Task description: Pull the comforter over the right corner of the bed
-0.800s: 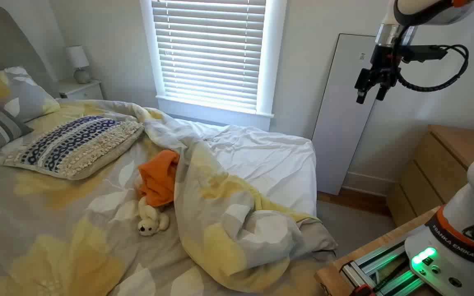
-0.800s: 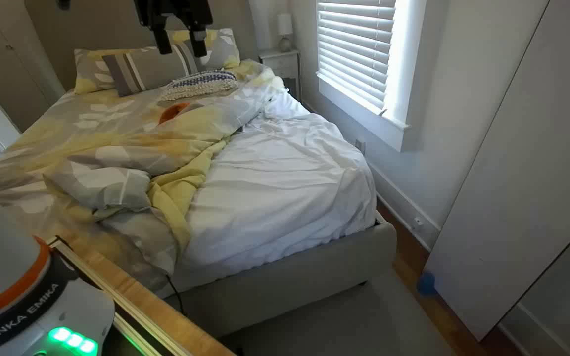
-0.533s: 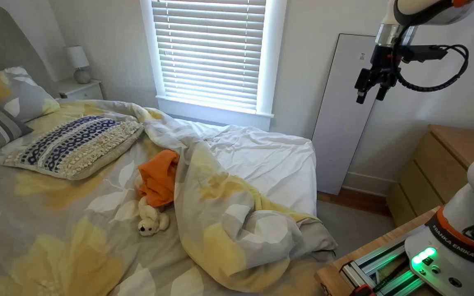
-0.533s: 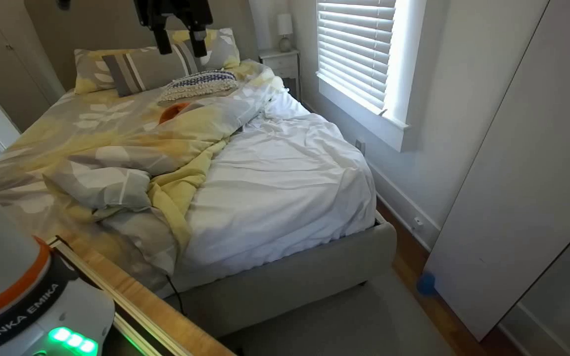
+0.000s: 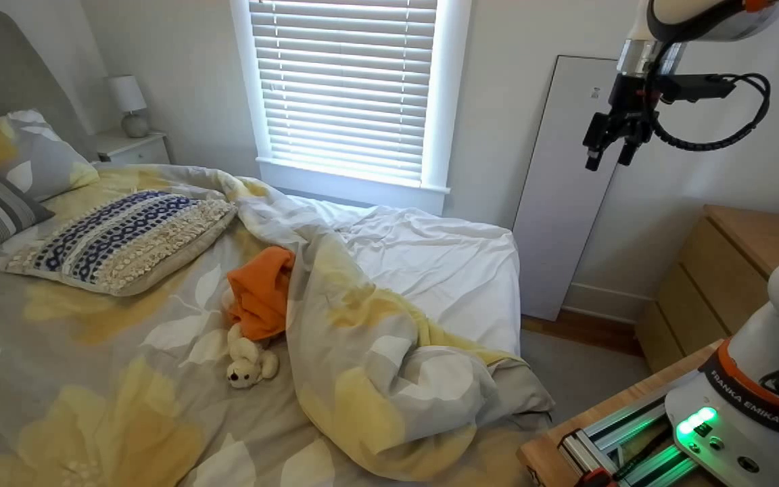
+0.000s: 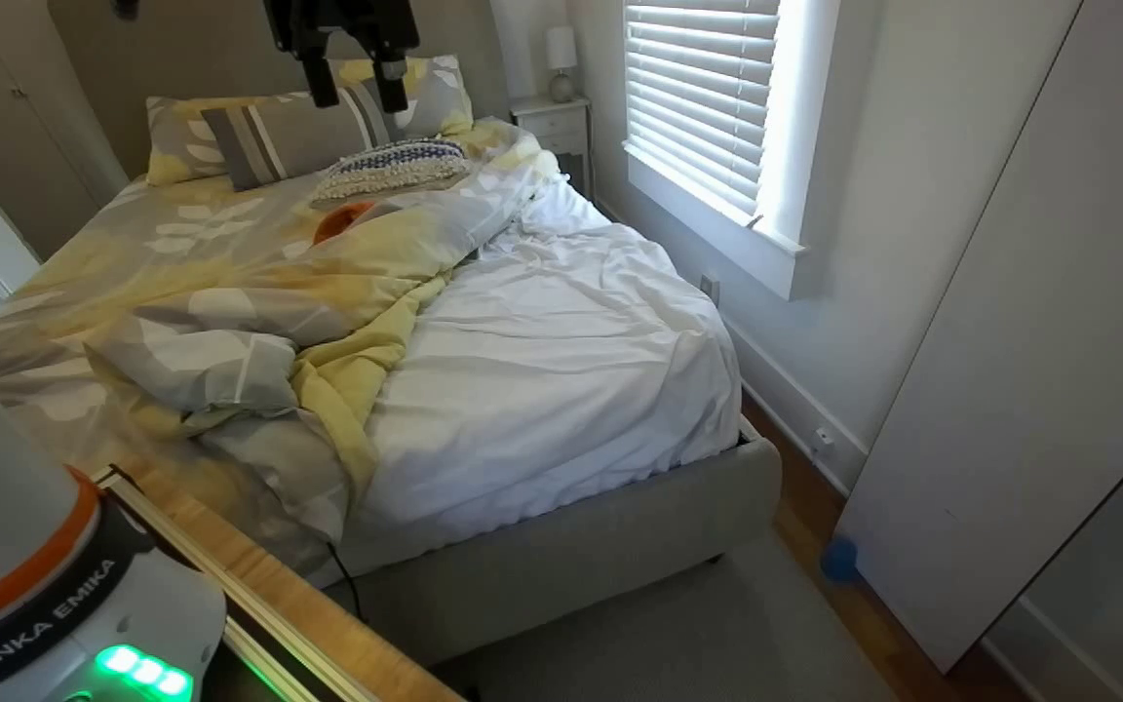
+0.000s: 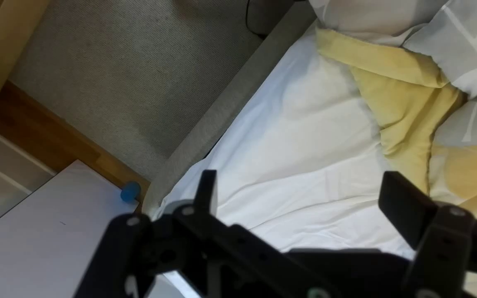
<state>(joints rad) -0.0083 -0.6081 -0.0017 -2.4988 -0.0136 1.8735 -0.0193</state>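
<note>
The comforter (image 5: 356,365), pale grey-white with faded yellow flowers, lies bunched and folded back across the bed. It also shows in an exterior view (image 6: 240,312), with a yellow strip at its edge, and at the right of the wrist view (image 7: 404,107). The right corner of the bed (image 5: 491,270) is bare of it, covered by a wrinkled white sheet; it shows in an exterior view (image 6: 688,390) and the wrist view (image 7: 182,182). My gripper (image 5: 608,161) is raised well above the bed, fingers apart and empty, in an exterior view (image 6: 359,100) and the wrist view (image 7: 299,182).
An orange cloth (image 5: 261,294) and a cream stuffed toy (image 5: 244,368) lie on the comforter beside a navy-patterned pillow (image 5: 126,237). A white panel (image 5: 558,203) leans on the wall beyond the corner. A wooden dresser (image 5: 694,297) and the grey bed frame (image 6: 600,546) are nearby.
</note>
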